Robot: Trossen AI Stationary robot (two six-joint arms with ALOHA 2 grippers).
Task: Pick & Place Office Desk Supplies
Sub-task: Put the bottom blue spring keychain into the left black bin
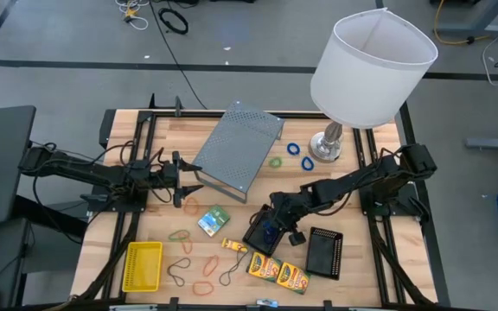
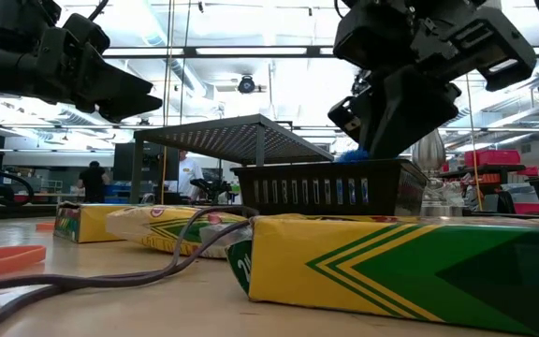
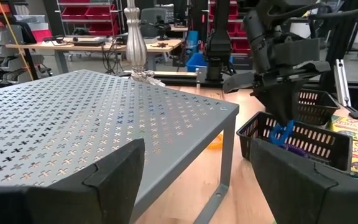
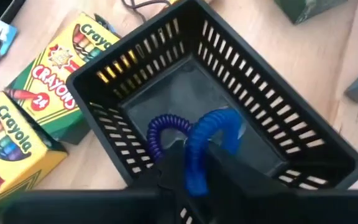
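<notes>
— Tool on the right (image 1: pixel 271 226): where is it?
— Low over a black mesh tray (image 1: pixel 263 231) near the middle of the counter (image 1: pixel 353 285), reaching into it. The right wrist view shows its fingers clenched on a blue coiled band (image 4: pixel 194 140), which hangs inside the tray.

— And the left tool (image 1: pixel 190 177)?
— Raised at the left edge of the grey perforated shelf (image 1: pixel 238 147), fingers spread, grasping nothing.

— Where are the other supplies?
— Two crayon boxes (image 1: pixel 277 271) lie side by side just near of that tray. A second mesh tray (image 1: pixel 325 251) sits just right of it, touching neither. A green-white packet (image 1: pixel 213 221) lies left of the first tray. The yellow basket (image 1: pixel 143 264) is at the near left corner.

— Loose bands?
— Several, orange, green and dark, scattered between basket and crayons (image 1: pixel 185 255). Two blue loops (image 1: pixel 294 149) and a green one (image 1: pixel 275 161) lie farther off, between the shelf and the lamp (image 1: pixel 366 65).

— Anything beyond the counter?
— In the low view, people stand far back in the room (image 2: pixel 93 180).
</notes>
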